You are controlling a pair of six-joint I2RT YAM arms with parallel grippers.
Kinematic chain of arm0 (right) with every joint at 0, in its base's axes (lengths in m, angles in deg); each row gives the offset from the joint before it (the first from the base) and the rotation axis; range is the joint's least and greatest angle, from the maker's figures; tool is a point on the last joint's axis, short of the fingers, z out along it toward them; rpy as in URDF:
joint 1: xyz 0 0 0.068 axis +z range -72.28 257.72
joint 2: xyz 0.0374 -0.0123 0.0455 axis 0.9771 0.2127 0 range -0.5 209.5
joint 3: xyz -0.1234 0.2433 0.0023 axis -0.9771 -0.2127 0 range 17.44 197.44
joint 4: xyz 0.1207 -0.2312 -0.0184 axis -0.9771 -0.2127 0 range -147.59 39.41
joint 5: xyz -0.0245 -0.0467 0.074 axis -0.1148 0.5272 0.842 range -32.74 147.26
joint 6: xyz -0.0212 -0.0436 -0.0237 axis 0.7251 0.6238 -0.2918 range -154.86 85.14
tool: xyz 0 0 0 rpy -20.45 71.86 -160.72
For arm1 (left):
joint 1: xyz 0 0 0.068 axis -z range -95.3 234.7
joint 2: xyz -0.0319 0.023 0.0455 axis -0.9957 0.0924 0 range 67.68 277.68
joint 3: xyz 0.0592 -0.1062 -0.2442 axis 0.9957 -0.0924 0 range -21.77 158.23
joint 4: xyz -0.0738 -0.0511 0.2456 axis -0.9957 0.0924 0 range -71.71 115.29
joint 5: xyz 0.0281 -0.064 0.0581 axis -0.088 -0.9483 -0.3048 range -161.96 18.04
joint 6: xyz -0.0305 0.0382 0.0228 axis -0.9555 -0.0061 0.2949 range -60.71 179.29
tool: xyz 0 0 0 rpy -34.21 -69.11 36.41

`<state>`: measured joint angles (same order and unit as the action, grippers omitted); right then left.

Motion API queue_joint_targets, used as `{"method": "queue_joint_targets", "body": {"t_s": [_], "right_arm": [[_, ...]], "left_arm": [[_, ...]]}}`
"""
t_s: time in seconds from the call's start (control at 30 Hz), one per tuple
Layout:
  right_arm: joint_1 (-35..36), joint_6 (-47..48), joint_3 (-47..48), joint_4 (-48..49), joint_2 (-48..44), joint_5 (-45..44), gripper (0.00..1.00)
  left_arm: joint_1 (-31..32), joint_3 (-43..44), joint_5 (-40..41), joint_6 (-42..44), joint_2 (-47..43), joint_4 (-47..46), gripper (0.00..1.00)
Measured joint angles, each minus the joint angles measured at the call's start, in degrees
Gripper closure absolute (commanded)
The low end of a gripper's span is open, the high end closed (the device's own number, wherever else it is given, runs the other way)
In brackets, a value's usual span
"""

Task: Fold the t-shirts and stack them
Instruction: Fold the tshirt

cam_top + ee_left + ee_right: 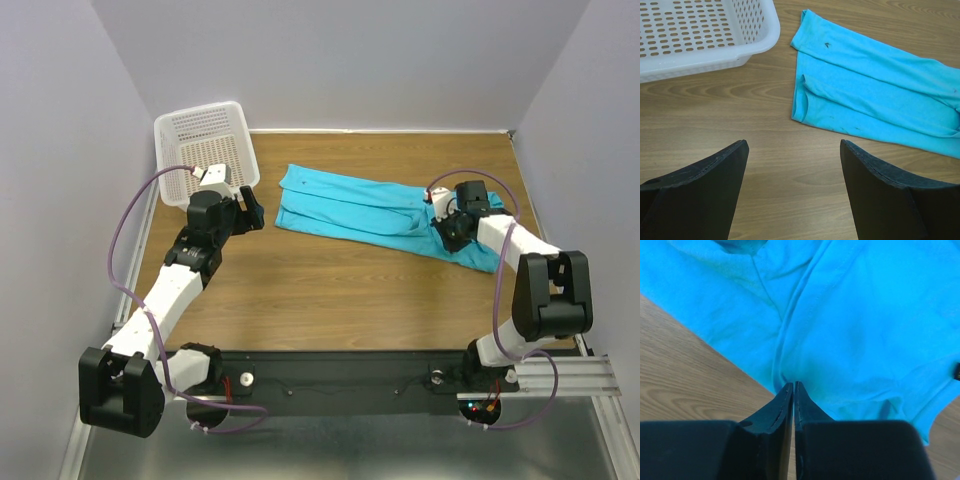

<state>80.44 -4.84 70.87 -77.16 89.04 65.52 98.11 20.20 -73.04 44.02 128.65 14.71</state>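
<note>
Where the table's far left corner lies, basket (200,140): white, perforated plastic, sitting flat in the top view; the left wrist view shows its near corner (700,30) just left of the shirt, not touching it.
Left gripper (250,212): fingers spread wide apart, holding nothing, over bare wood between basket and shirt; in its own view (794,147) the shirt's left end lies beyond the tips.
Table (320,290): light wood grain.
T-shirt (370,210): turquoise, folded lengthwise into a long band slanting from far centre to near right across the table; stacked layered edges show at its left end (875,100).
Right gripper (445,228): down on the shirt's right end, fingers pressed together (794,385) and clamped on the near edge of the cloth (840,315), creases running to the tips.
</note>
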Motion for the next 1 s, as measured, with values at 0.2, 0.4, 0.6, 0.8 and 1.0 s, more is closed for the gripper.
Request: {"method": "queue_joint_targets", "body": {"t_s": [0.2,0.4,0.6,0.8,1.0], "right_arm": [[0.0,0.42,1.51,0.04,-1.79,-2.4,0.99],[-0.02,0.59,3.89,0.81,-1.81,-4.83,0.73],[-0.04,1.27,3.41,1.07,-2.25,0.52,0.64],[0.0,1.25,0.26,0.15,-2.16,4.0,0.63],[0.0,1.25,0.0,-0.13,-0.37,4.11,0.61]], "left_arm": [[0.0,0.0,0.0,0.0,0.0,-0.02,0.15],[0.0,0.0,0.02,0.02,0.0,0.0,0.15],[0.0,0.0,0.02,0.02,0.0,0.0,0.15],[0.0,0.0,0.0,0.02,0.0,-0.02,0.14],[0.0,0.0,0.02,0.02,0.0,0.0,0.14]]}}
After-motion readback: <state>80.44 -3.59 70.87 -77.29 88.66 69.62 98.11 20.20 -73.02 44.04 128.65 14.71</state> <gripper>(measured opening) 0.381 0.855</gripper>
